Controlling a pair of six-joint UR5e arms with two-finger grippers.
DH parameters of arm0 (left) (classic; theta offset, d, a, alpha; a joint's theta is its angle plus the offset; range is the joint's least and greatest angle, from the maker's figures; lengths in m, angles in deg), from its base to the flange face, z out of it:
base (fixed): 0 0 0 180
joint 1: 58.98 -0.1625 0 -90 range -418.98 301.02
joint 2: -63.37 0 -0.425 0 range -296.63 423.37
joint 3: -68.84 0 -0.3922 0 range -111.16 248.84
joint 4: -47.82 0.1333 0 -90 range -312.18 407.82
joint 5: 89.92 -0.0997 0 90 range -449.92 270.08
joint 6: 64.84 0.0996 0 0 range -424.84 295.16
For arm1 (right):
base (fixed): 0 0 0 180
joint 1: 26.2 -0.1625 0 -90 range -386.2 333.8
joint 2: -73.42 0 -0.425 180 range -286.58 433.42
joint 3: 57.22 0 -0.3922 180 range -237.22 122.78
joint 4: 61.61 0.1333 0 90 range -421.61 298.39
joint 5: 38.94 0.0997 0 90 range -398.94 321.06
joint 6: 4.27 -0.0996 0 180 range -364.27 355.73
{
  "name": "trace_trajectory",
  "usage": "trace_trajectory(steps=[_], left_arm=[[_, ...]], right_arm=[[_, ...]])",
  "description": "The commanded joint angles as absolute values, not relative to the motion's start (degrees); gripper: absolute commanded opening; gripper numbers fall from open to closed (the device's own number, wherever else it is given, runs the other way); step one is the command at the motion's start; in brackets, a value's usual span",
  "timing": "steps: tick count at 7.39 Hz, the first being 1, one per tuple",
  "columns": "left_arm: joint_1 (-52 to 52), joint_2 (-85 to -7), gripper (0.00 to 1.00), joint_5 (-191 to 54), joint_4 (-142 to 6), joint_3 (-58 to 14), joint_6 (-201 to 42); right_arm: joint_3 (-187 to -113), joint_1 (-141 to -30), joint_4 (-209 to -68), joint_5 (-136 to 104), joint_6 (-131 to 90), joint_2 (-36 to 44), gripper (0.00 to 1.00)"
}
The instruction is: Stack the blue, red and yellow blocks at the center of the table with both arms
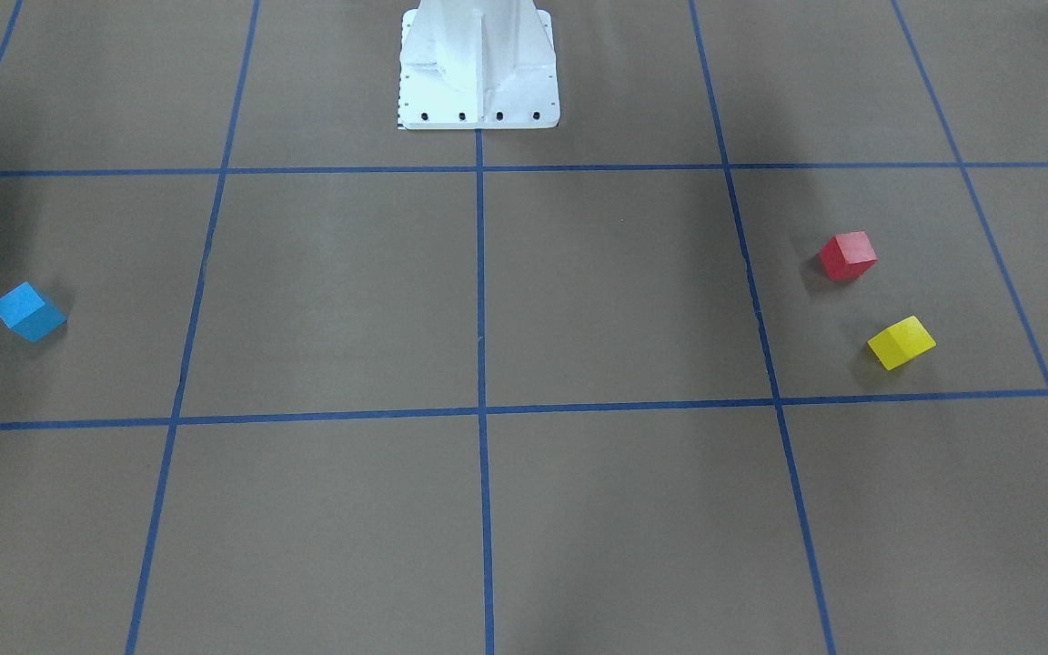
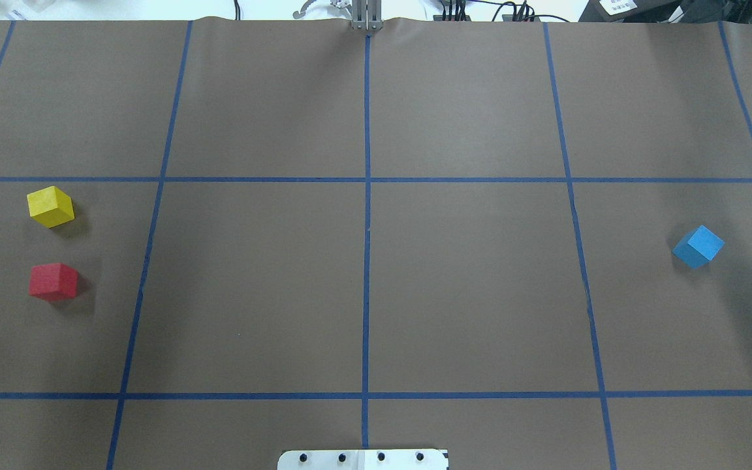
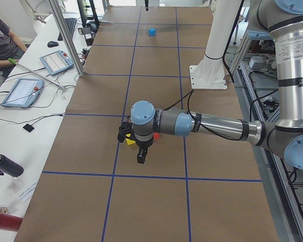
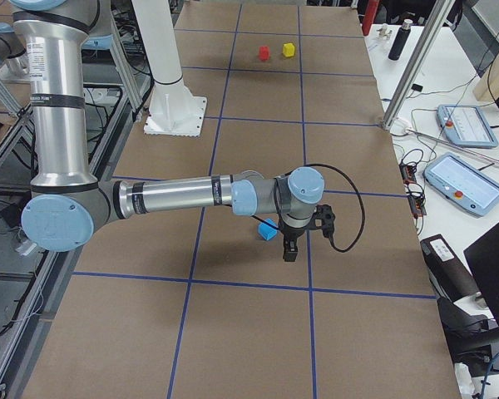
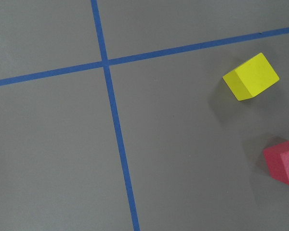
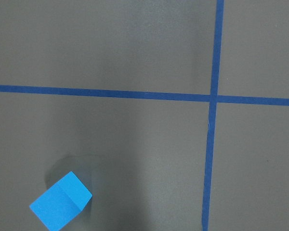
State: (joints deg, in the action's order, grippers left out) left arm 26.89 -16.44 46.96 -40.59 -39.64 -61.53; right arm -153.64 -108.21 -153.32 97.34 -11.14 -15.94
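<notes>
Blue block (image 2: 698,247): alone on the surface (image 2: 252,294), far out on the robot's right side, turned cornerwise to the tape lines (image 2: 366,261). Red block (image 2: 53,281) and yellow block (image 2: 51,206): near each other but not touching, far out on the robot's left side, yellow farther from the white base (image 2: 363,459) than red. All 3 well apart from the centre crossing, none on top of another, so 0 of 3 placed. Left hand (image 3: 140,151): well above the surface, close by the red and yellow pair, seen only from the side; open, and nothing visibly held. Right hand (image 4: 289,245): likewise well up, just beside the blue block, seen only from the side; again open. Blue block flat on the surface in the overhead view, so not lifted. No finger showing in either wrist view, only blocks and tape. Judging from this: the very start of the task, an approach at most. Left to do: grasp a first block and set it at the centre, then bring the other 2, 1 after another, squarely on top. With 1 block on 1 side and 2 on the other, probably work for both arms in turn. Main care ahead: lining each hand up with a block's rotated faces, and setting each cube flush on the one below, against a leaning or toppling pile.
</notes>
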Motion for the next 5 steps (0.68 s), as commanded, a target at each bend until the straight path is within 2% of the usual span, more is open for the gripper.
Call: trace_trajectory(steps=[1, 3, 5], left_arm=[[26.9, -16.4, 1.0, 46.9, -40.6, -39.6, -61.5], [26.9, -16.4, 1.0, 46.9, -40.6, -39.6, -61.5], [26.9, -16.4, 1.0, 46.9, -40.7, -39.5, -61.5]], right_arm=[[-153.7, -108.2, -153.2, 97.6, -11.1, -16.1, 1.0], [-154.0, -106.9, -151.7, 97.6, -10.7, -16.1, 1.0], [-152.4, -103.1, -138.7, 98.3, -11.1, -20.4, 1.0]])
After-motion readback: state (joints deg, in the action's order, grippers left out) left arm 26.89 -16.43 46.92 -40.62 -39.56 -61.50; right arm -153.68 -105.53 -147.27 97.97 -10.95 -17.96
